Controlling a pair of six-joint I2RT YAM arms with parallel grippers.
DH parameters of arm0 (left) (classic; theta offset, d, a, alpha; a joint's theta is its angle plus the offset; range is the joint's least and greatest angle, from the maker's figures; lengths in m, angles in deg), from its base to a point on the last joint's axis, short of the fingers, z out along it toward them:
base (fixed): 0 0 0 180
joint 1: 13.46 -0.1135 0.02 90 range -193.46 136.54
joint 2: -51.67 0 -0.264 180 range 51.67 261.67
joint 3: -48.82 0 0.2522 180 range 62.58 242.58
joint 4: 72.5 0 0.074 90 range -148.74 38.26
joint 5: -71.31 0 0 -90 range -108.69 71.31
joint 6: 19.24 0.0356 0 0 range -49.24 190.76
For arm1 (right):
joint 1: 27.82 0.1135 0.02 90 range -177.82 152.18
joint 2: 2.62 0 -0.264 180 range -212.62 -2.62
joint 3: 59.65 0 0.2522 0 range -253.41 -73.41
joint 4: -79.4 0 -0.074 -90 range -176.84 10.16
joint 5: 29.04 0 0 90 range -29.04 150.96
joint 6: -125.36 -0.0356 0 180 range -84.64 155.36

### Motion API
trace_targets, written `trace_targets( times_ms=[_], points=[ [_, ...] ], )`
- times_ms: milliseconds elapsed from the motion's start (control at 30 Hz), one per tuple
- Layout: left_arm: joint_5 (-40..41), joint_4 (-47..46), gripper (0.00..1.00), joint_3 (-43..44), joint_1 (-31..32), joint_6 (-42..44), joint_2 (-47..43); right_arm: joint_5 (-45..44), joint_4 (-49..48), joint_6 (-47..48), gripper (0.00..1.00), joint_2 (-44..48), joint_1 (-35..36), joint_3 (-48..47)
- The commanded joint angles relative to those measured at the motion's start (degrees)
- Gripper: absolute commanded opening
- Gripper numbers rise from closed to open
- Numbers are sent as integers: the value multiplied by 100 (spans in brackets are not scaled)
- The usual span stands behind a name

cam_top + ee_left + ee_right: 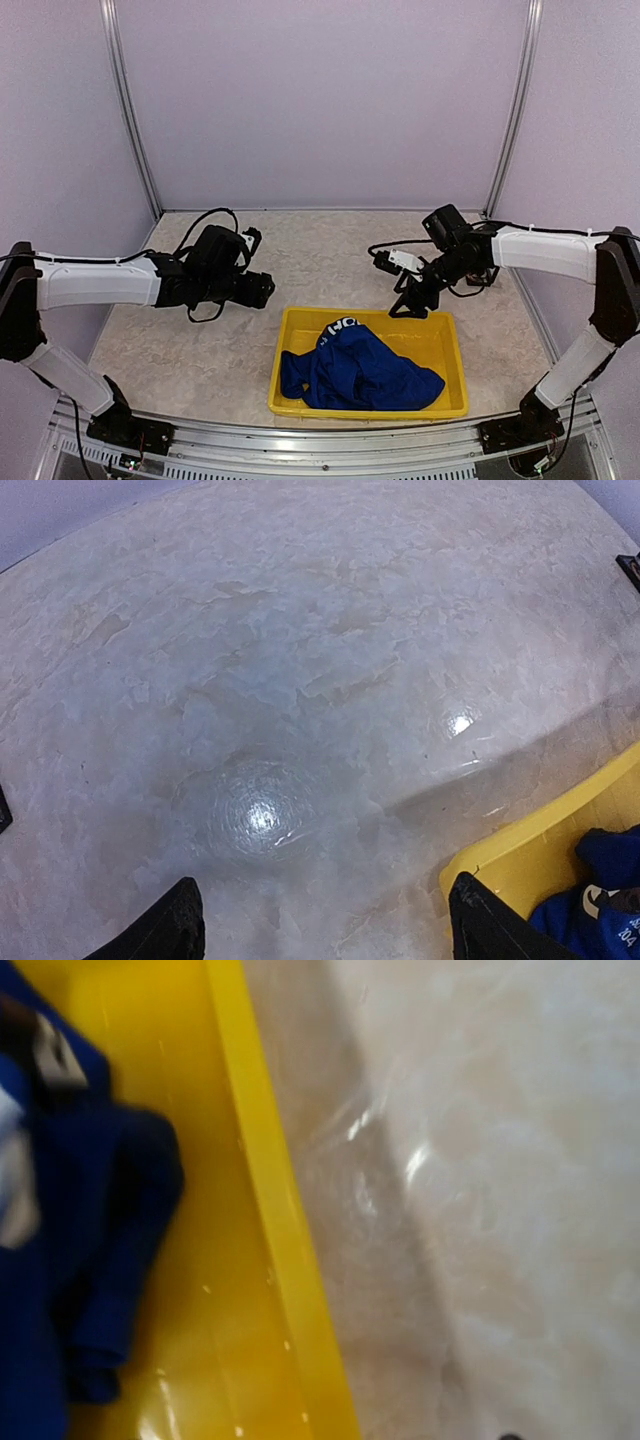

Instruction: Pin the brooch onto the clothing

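Observation:
The clothing (355, 375) is a royal-blue T-shirt with white print, lying crumpled in a yellow tray (455, 365). The brooch is out of view. My left gripper (266, 290) hovers over bare table left of the tray's back left corner. Its black fingertips (183, 922) stand wide apart, open, with nothing between them (330, 920). My right gripper (410, 306) hangs just above the tray's back rim, fingers spread and empty. In the right wrist view I see the tray's rim (270, 1190) and a blue fold of the clothing (95, 1260), but no fingers.
The marbled tabletop (330, 250) lies beyond the tray. Pale walls with metal corner posts (130, 110) close in the back and sides. The tray's corner (545, 840) sits close to the left gripper's right finger.

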Motion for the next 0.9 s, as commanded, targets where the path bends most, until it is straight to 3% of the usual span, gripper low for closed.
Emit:
trace_targets(
  times_ms=[0,133,267,400,700,867],
  points=[
    [175,28,80,-181,17,126,-333,53,372,959,72,-488,92,-232],
    [324,102,81,-157,2,203,-378,3,414,1098,68,-830,123,-338],
    [369,78,81,-164,-24,223,-439,-165,257,935,33,-1163,125,-491],
    [415,112,81,-162,-84,249,-502,-254,-98,544,13,-1226,102,-567],
    [408,120,81,-308,-415,175,-880,-551,-660,-1235,6,-1681,-867,-1294],
    [335,98,82,-432,-608,128,-1106,-1279,-771,-3126,0,-2185,-1730,-1952]
  ],
)
